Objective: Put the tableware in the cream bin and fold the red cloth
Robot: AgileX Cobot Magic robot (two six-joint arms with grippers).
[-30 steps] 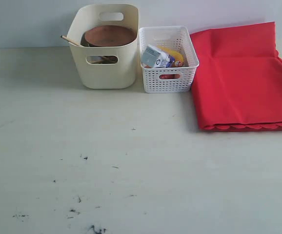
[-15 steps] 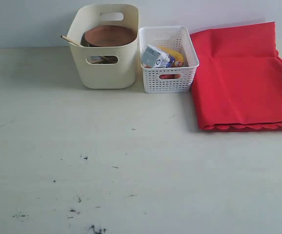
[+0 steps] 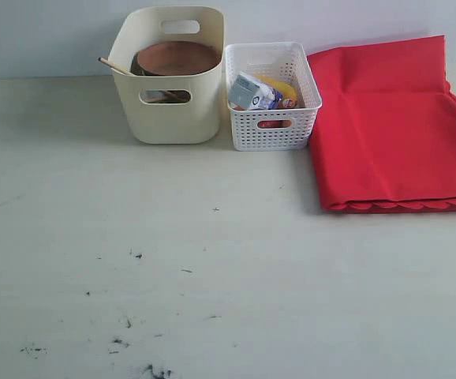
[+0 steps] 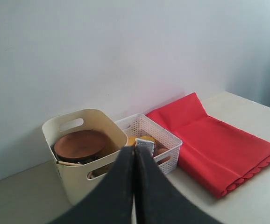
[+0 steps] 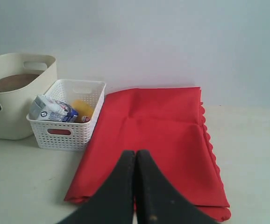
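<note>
The cream bin (image 3: 170, 110) stands at the back of the table and holds the round brown wooden plate (image 3: 177, 57), with a wooden stick (image 3: 114, 65) poking over its left rim. Other tableware inside is hidden. The same bin (image 4: 74, 179) and plate (image 4: 79, 143) appear in the left wrist view. To the right lies the red cloth (image 3: 390, 126), folded flat, scalloped edge toward the front; it also fills the right wrist view (image 5: 158, 135). My left gripper (image 4: 134, 150) is shut and empty, off the bin. Shut and empty too, my right gripper (image 5: 135, 153) hangs before the cloth. Neither gripper appears in the exterior view.
A white lattice basket (image 3: 272, 118) sits between bin and cloth, holding a small milk carton (image 3: 252, 91) and food items. A pale wall (image 4: 125, 46) rises right behind everything. The table surface (image 3: 212, 276) in front carries dark specks.
</note>
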